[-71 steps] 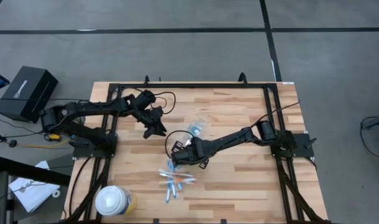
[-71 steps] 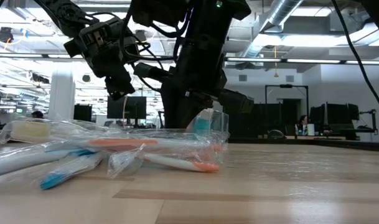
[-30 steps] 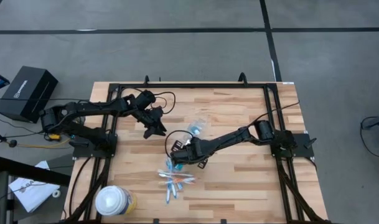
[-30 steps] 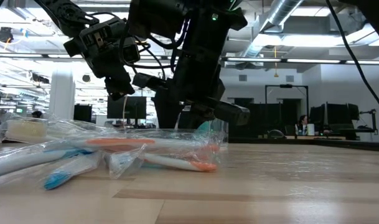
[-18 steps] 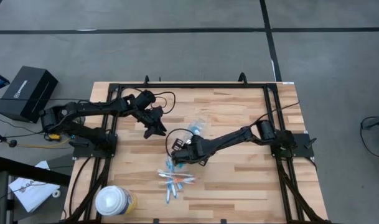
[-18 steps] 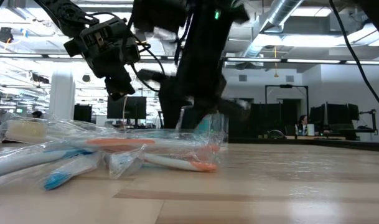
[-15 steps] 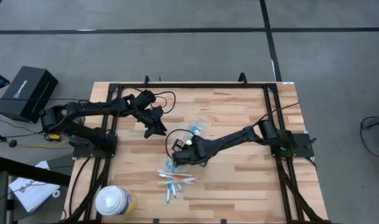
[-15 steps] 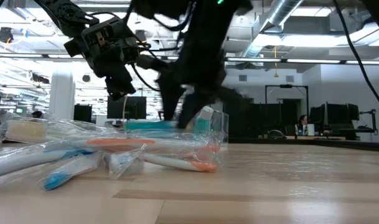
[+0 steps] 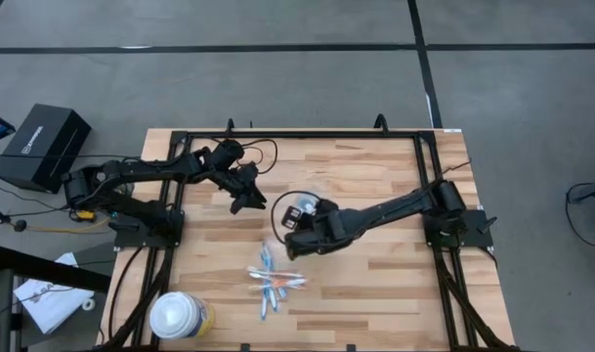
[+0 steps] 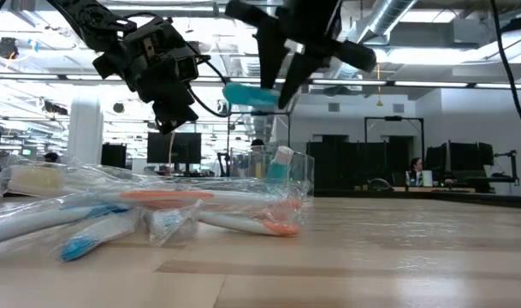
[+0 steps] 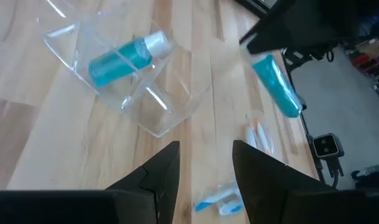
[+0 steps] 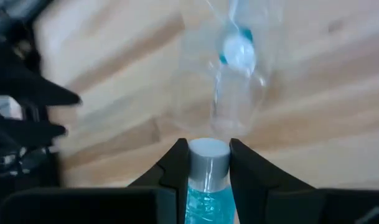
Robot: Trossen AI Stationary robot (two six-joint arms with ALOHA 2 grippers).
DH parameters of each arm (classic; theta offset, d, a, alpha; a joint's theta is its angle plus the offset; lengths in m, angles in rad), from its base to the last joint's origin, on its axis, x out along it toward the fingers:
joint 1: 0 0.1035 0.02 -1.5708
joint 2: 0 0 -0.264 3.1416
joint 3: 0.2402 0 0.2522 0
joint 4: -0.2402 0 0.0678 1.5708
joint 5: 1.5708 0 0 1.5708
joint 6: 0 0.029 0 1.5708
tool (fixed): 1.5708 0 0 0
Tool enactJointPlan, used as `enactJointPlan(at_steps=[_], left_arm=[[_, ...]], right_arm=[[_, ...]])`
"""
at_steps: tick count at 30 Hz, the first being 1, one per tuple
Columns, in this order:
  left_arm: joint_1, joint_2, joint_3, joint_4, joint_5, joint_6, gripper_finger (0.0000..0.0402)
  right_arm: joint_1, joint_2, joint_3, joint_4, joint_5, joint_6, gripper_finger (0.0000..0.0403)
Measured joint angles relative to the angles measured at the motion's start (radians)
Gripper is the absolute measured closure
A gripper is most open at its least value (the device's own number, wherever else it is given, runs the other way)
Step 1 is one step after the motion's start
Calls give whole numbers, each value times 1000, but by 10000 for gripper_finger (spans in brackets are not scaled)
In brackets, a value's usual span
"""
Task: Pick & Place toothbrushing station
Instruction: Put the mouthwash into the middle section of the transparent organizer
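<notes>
My right gripper (image 10: 284, 90) hangs high above the table, shut on a small blue tube (image 10: 250, 95), which the left wrist view also shows (image 11: 277, 86). Below it the clear plastic cup (image 11: 136, 87) stands upright on the wood with a second blue tube (image 11: 124, 57) inside. Several toothbrushes (image 9: 274, 284) lie in a loose pile toward the near edge, some in clear wrappers (image 10: 157, 210). My left gripper (image 9: 243, 200) hovers open over the table's far left part, its fingers (image 11: 164, 165) empty and apart from the cup. My right gripper pinches the blue tube between its two fingers by the white cap (image 12: 208, 180). The cap (image 12: 208, 151) shows between the fingertips (image 12: 177, 163). The tube is lifted clear of the table and lies close to level in the low view.
A large round white-topped container (image 9: 180, 315) stands at the near left corner. A black box (image 9: 48, 145) sits on the floor left of the table. Black frame rails (image 9: 307, 135) run along the table's edges. Bare wood (image 9: 395, 284) lies right of the pile.
My right gripper has risen from low down by the cup and gone a little toward the far edge, over the cup, carrying the blue tube up with it. The tube is now lifted well clear. The cup and the pile have stayed in place.
</notes>
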Motion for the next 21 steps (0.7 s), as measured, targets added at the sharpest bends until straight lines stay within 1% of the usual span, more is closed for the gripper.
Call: enactJointPlan(at_steps=[2,4,6,11,14,16,18,21], left_arm=[[0,0,0,22,0,-7,259],[0,0,0,55,0,-11,259],[0,-1,0,108,7,-23,259],[0,-11,0,297,32,-150,259],[0,-16,0,435,35,-230,259],[0,-16,0,489,35,-280,259],[0,-16,0,523,28,-296,259],[0,-15,0,521,21,-298,259]], right_arm=[[-4,-11,-3,-42,35,-23,325],[-11,-17,-2,-38,73,-47,325],[-17,-28,-3,-66,80,-80,325],[-34,-47,-2,-59,87,-154,322],[-42,-64,-3,-89,106,-200,320],[-53,-71,-2,-80,111,-239,324],[-64,-79,-3,-91,124,-287,327],[-85,-82,-2,-83,139,-339,327]])
